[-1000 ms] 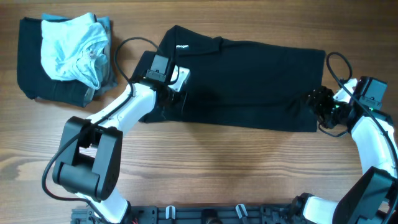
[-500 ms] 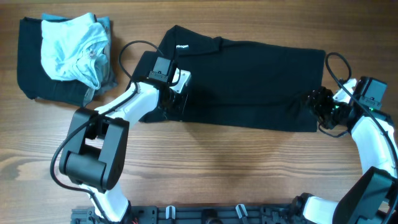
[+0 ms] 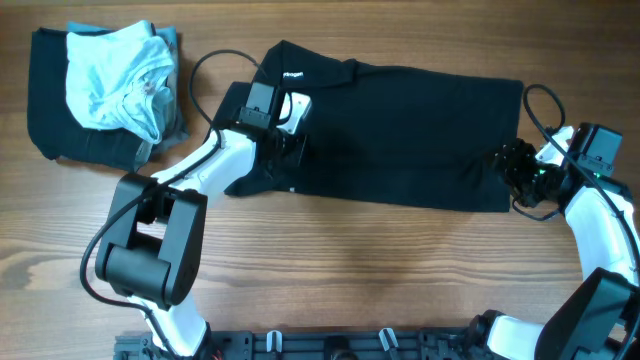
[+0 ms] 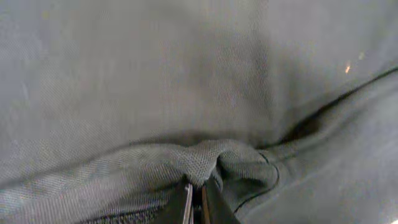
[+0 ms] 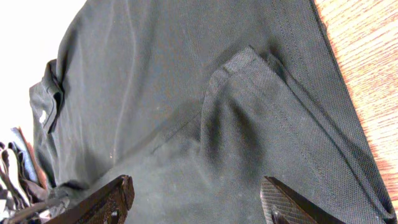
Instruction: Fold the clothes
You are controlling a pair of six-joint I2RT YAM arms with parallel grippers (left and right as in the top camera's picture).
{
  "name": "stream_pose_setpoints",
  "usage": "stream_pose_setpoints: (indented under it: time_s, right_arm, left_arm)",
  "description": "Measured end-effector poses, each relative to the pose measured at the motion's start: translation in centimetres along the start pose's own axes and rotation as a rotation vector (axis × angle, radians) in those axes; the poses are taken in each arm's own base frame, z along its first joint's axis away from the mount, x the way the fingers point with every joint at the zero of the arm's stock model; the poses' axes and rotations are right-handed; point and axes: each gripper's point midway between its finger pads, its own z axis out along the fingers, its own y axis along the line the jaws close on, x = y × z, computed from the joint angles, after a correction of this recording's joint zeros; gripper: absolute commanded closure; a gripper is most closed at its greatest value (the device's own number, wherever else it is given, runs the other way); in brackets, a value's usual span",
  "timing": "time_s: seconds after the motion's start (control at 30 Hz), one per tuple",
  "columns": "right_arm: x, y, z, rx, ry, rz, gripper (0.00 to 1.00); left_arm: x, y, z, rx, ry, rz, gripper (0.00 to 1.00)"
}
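Where the black polo shirt [image 3: 400, 130] lies spread flat across the middle of the wooden table [image 3: 350, 280], its collar and white sleeve lettering [image 3: 293, 74] are at the left end in the overhead view. The left gripper [image 4: 198, 199] sits on the shirt just below the collar, jaws closed tight on a raised pinch of cloth (a small ridge gathers at the tips). The right gripper [image 5: 199, 208] is at the shirt's opposite end, fingers [image 5: 118, 198] spread wide over flat cloth, nothing held. A pale blue garment [image 3: 115, 75] tops a dark pile [image 3: 45, 100] at the far left corner, well apart.
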Motion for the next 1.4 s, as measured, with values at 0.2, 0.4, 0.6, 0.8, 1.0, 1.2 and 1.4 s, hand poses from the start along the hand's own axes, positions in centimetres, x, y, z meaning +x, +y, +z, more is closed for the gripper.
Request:
stream_pose_setpoints:
  time_s: [0.2,0.4,0.6,0.8,1.0,1.2,1.4]
  right_arm:
    - [0.0,0.0,0.0,0.0,0.0,0.0,0.3]
    - [0.0,0.0,0.0,0.0,0.001,0.0,0.29]
    - [0.0,0.0,0.0,0.0,0.0,0.0,0.29]
    - [0.0,0.0,0.0,0.0,0.0,0.0,0.28]
    - [0.0,0.0,0.0,0.0,0.0,0.0,0.28]
    - [0.2,-0.1,0.0,0.003,0.007,0.005,0.28]
    - [0.2,-0.1,0.0,0.004,0.009,0.006,0.28]
  left_arm:
    - [-1.7,-0.1,-0.1,0.002,-0.065,0.018,0.96]
    - [-1.9,-0.1,-0.1,0.002,-0.077,0.019,0.45]
    - [0.3,0.0,-0.1,-0.001,0.017,-0.018,0.45]
    - [2.7,0.3,-1.4,-0.038,0.113,-0.051,0.8]
    - [2.7,0.1,-1.7,-0.04,0.115,-0.05,0.96]
    - [4.6,1.6,-0.9,-0.116,0.186,-0.065,0.96]
    - [7.0,3.5,-1.6,-0.199,0.277,-0.184,0.82]
